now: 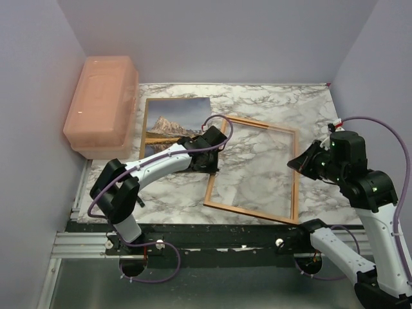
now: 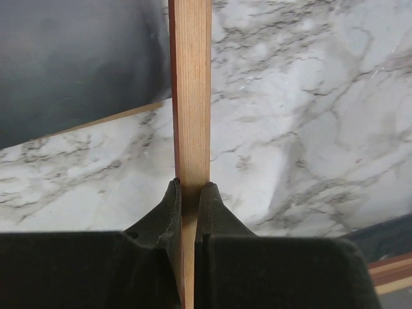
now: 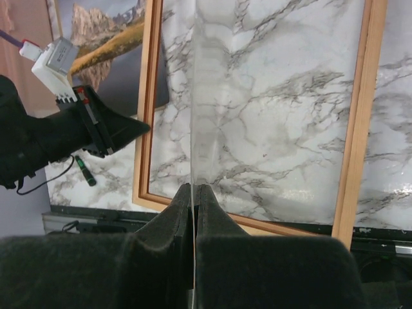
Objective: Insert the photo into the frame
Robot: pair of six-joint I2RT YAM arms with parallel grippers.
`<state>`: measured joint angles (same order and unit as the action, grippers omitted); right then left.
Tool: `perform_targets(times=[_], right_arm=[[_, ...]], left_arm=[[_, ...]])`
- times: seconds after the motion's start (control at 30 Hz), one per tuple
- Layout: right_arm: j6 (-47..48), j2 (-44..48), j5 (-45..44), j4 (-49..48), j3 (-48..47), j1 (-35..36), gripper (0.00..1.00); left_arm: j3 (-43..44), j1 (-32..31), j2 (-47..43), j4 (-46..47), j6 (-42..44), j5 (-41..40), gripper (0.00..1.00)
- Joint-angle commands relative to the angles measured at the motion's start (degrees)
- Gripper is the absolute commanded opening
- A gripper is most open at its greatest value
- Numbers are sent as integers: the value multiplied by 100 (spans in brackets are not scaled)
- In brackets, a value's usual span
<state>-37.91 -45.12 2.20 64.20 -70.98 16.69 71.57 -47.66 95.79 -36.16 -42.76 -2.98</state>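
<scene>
The left fingers [image 2: 164, 215] are pinched shut on the left rail of the frame [image 2: 191, 96], light wood filling the narrow gap between them and a thin red-orange strip showing down one side of the rail. At the far left, a translucent pink box [image 1: 103, 103] stands at the edge of the marble desk [image 1: 270, 96]. Just right of it the photo [image 1: 172, 122] lies picture side up, mountain and lake in view, its near right corner hidden under the left wrist. Whether it touches the frame cannot be told. The frame sits mid-desk, wood side up and turned slightly askew. Above it a clear pane [image 3: 193, 96] runs edge-on towards the right wrist camera. The right fingers [image 3: 206, 215] are closed tight on the edge of that pane, above the frame's right rail.
</scene>
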Motion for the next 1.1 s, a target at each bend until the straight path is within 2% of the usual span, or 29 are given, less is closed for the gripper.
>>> perform_targets(times=[0.0, 0.27, 0.7, 0.8, 0.9, 1.07], right_arm=[[36, 117, 730, -498, 301, -16, 1], [61, 76, 1190, -858, 617, -17, 1], [131, -40, 1300, -1109, 694, -16, 1], [100, -78, 1319, -1132, 609, -17, 0], [74, -99, 1355, -1140, 504, -12, 1], [38, -141, 1483, -1192, 492, -16, 1]], left_arm=[[-453, 258, -493, 215, 409, -18, 0], [-1156, 673, -1026, 256, 690, 75, 0], [-1917, 686, -1168, 637, 515, 31, 0], [-1912, 687, -1166, 596, 528, -66, 14], [-1892, 682, -1263, 577, 532, -80, 38], [-1960, 743, -1555, 642, 571, 71, 60]])
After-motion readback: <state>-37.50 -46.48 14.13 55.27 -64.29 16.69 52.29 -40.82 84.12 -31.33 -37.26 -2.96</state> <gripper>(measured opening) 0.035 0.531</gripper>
